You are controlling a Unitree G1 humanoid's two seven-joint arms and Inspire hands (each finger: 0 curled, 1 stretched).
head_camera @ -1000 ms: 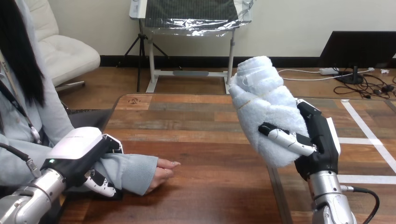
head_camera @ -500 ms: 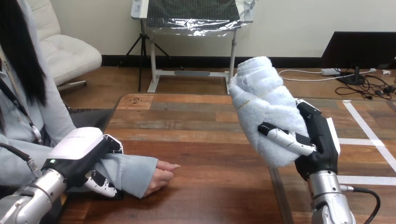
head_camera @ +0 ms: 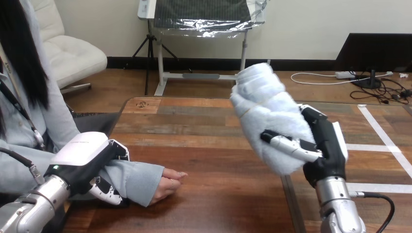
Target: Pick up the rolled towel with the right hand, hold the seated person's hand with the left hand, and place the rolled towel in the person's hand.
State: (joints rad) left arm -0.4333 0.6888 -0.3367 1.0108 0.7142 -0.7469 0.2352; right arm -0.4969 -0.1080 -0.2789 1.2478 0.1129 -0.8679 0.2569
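Note:
My right hand (head_camera: 324, 145) is shut on the rolled white towel (head_camera: 268, 119) and holds it upright, tilted left, above the table's right half. My left hand (head_camera: 86, 162) lies over the person's forearm in the pale sleeve at the table's left edge, with its fingers (head_camera: 108, 193) curled under the sleeve near the wrist. The person's hand (head_camera: 167, 182) rests on the wooden table (head_camera: 214, 141), fingers loosely curled and pointing right. The towel is well apart from that hand, up and to the right.
The person sits at the left side of the table. A seam in the tabletop (head_camera: 290, 206) runs toward me below the towel. The wood between the person's hand and my right arm is bare.
My right hand has carried the towel a little to the left. The left hand and the person's hand have stayed where they were.

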